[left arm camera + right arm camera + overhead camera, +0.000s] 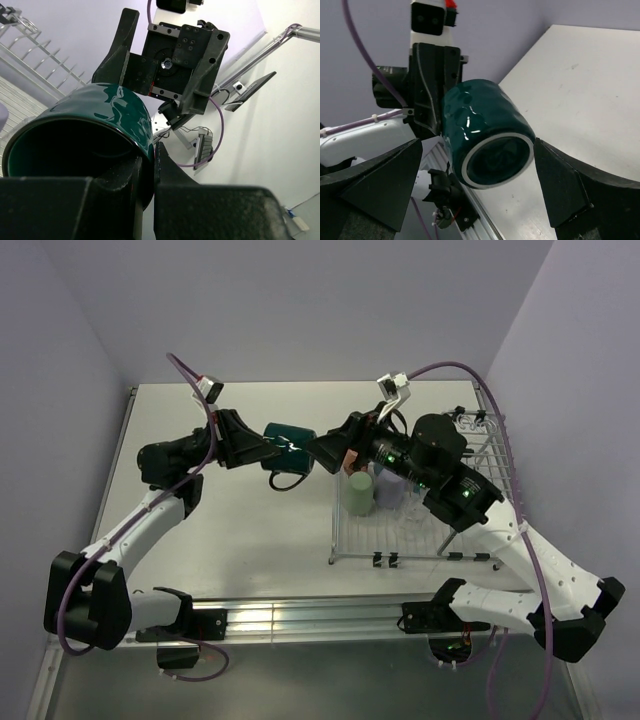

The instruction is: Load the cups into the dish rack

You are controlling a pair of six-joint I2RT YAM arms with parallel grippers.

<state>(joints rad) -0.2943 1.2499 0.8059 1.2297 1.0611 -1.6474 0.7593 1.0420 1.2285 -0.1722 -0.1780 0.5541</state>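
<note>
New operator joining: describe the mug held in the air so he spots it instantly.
From the silver wire dish rack on the right, look just left, to mid-air before the open right gripper. The dark green mug hangs there on its side, its rim pinched by the left gripper. Unlike the pale green cup standing in the rack, it is dark, glossy and airborne.

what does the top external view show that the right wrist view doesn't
Only the top external view shows the dish rack, with a pale green cup standing in it. Only the right wrist view shows the pale-ringed base of the dark green mug, seen end-on between the right hand's open fingers. Both views show that mug held on its side by the left hand.
</note>
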